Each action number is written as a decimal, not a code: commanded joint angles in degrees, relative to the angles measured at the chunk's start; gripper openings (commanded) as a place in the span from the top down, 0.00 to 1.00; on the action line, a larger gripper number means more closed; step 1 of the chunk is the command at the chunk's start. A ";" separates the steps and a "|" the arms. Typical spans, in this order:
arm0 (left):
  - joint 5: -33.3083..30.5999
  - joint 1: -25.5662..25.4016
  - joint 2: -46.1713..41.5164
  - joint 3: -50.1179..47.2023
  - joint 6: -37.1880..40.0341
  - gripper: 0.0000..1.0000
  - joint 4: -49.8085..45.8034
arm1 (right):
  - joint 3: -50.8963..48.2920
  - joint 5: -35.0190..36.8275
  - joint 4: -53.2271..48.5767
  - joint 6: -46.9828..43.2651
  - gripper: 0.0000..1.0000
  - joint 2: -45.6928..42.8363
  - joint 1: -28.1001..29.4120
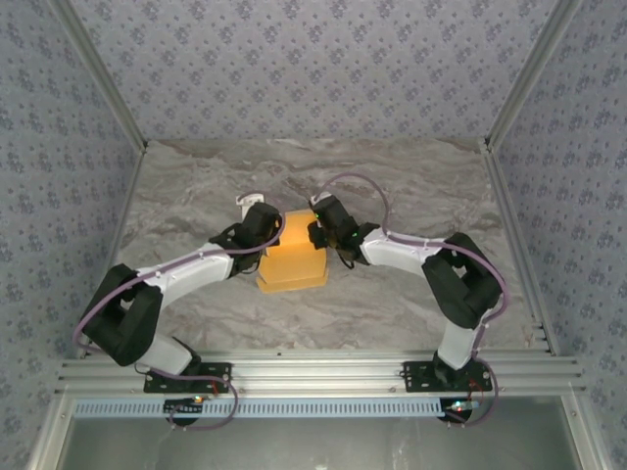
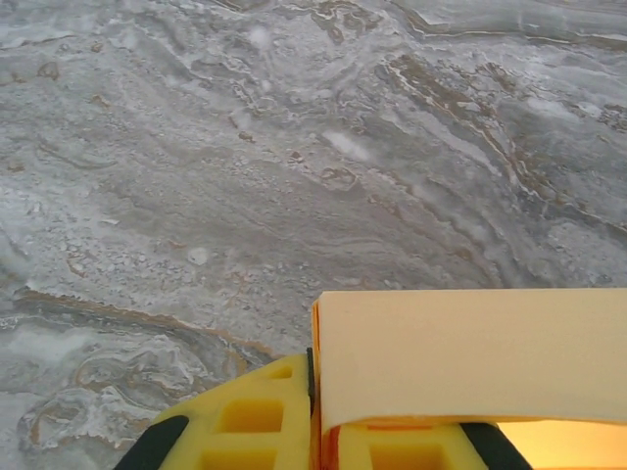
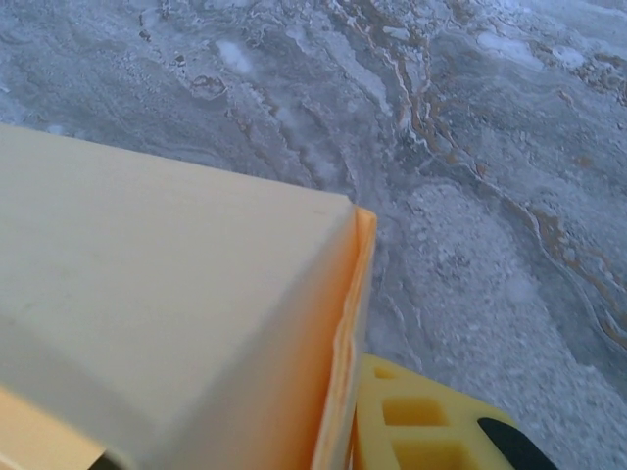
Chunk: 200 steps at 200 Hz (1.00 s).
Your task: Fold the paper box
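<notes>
The yellow-orange thin-card paper box [image 1: 292, 259] is sitting near the middle of the grey marbled desk [image 1: 421, 186], and it appears partly formed, with pale panels rising from its base. The step in hand looks like raising and creasing the 2 side walls, with 1 arm working at each side of the paper box.

The left fingers [image 2: 245, 426] are pressing together at the left side of the paper box. They are clenched on an upright card wall, whose orange edge is showing between them. Of the right fingers [image 3: 416, 431], 1 yellow finger is lying just beside the orange fold line on the right side of the paper box. The other is hiding behind the pale panel, so it cannot be told whether they are gripping the card.

The next move is probably calling for both arms to bring their walls inward together, gently, because thin card is likely to buckle under uneven pressure.
</notes>
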 commanded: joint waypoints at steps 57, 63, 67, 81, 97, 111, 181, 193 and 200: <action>10.29 -0.31 -6.20 -2.61 -4.29 0.21 2.42 | -1.50 1.45 18.22 -4.77 0.95 7.17 -1.78; 11.39 -0.30 -7.23 -2.97 -4.90 0.16 1.59 | -1.54 1.39 19.04 -5.51 0.95 7.67 -1.86; 11.98 -0.30 -8.10 -3.22 -5.28 0.15 1.12 | -1.55 1.63 19.41 -6.04 0.95 8.03 -1.83; 12.82 -0.15 -11.60 -4.20 -6.81 0.05 -1.11 | -1.87 2.66 20.51 -7.52 0.95 8.59 -1.65; 14.38 1.32 -15.83 -4.51 -7.13 0.01 -3.51 | -3.40 3.08 22.48 -9.54 0.95 8.60 -1.32; 15.08 3.80 -17.01 -2.30 -7.19 0.01 -7.27 | -6.45 1.69 26.37 -10.37 0.93 8.06 -1.07; 32.87 13.17 1.49 13.27 -5.35 0.01 -17.17 | -15.78 -4.87 43.94 -20.60 0.90 9.11 2.57; 35.97 13.14 2.47 12.53 -6.72 0.01 -13.83 | -14.91 -4.10 44.02 -20.68 0.89 9.77 2.99; 37.58 12.93 2.99 12.44 -7.14 0.01 -12.95 | -14.61 -2.95 44.44 -21.23 0.89 10.11 3.44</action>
